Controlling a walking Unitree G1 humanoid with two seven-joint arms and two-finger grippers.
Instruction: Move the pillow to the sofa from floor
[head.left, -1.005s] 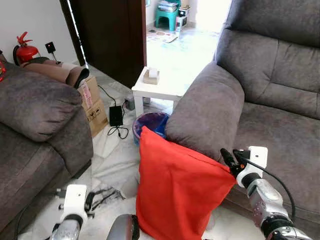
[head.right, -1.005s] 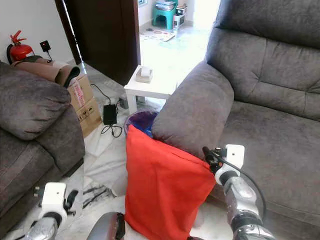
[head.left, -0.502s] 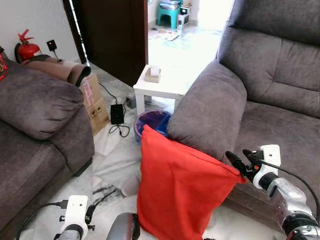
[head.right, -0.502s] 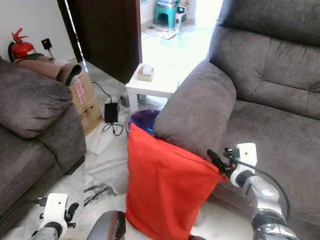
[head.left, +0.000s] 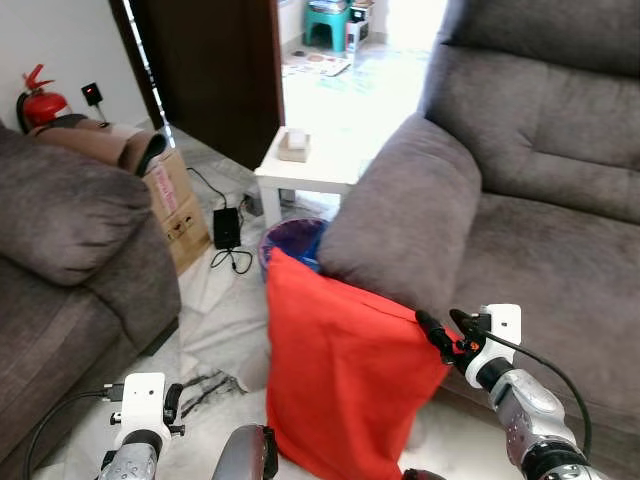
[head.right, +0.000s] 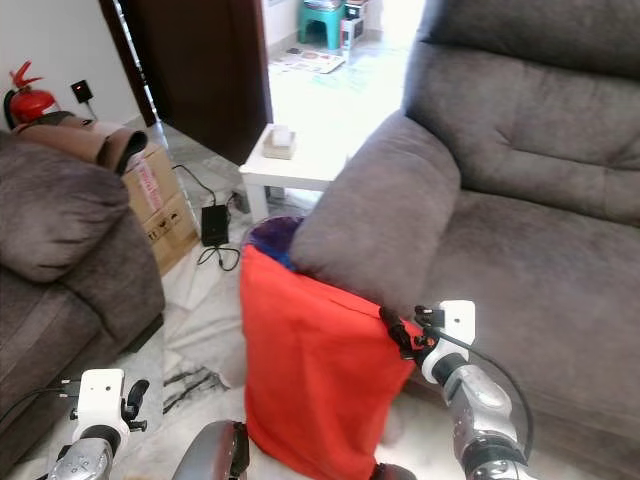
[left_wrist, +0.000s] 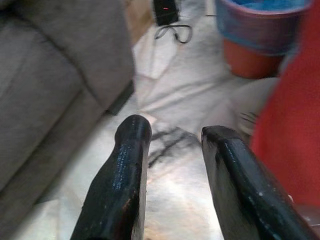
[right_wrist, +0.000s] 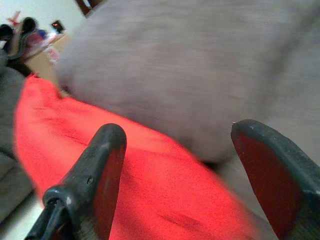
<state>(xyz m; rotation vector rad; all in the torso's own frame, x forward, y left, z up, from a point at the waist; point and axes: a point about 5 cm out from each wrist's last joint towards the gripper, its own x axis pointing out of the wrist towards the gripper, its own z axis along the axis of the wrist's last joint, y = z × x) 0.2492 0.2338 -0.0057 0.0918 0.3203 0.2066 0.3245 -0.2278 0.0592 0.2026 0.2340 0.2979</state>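
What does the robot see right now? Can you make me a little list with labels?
pillow: red pillow, standing on the floor, leaning against the sofa's armrest
sofa: grey sofa on the robot's right
right claw: right claw open, at the pillow's upper corner, not gripping it
left claw: left claw open, low over the floor, holding nothing
behind pillow: purple bin, then a small white table
far left: second grey sofa, cardboard box, red fire extinguisher
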